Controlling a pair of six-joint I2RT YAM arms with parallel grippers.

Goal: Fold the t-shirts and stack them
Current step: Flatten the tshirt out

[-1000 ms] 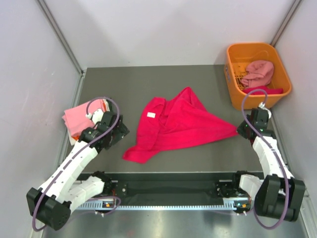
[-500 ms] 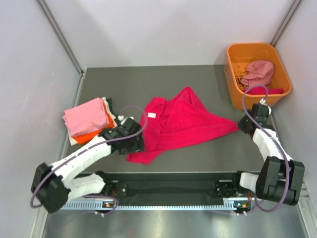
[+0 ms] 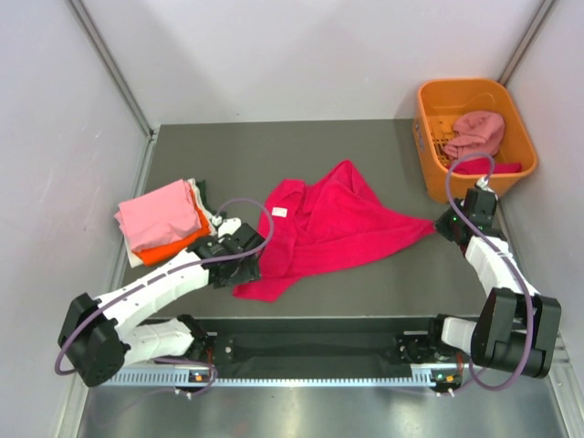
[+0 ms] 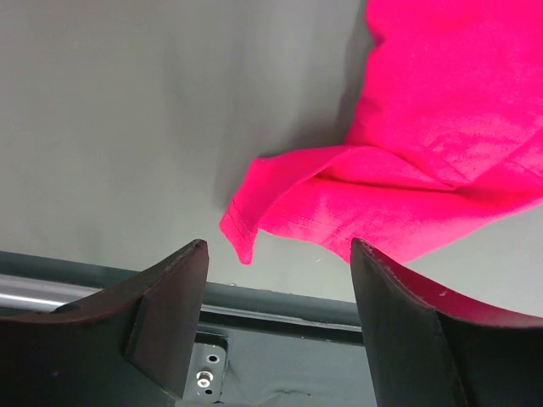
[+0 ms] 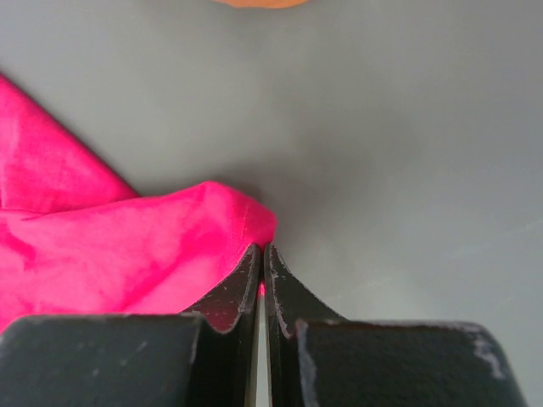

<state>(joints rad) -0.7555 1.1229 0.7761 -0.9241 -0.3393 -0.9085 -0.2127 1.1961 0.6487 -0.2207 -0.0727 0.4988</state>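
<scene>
A large crimson-pink t-shirt (image 3: 328,224) with a white neck label lies crumpled mid-table. My left gripper (image 3: 248,265) is open just left of its near-left corner (image 4: 242,229), which lies between and beyond the jaws. My right gripper (image 3: 444,226) is shut on the shirt's right tip (image 5: 246,222); a sliver of pink shows between the closed fingers (image 5: 233,292). A stack of folded shirts (image 3: 160,222), light pink on orange on white, sits at the left.
An orange plastic basket (image 3: 429,128) at the back right holds a dusty pink shirt (image 3: 476,133) and a crimson one. The black rail (image 4: 280,305) of the near table edge runs under my left gripper. Grey walls enclose the table.
My left arm swung from the folded stack to the shirt's near-left corner and settled there. My right gripper shifted slightly at the shirt's right tip.
</scene>
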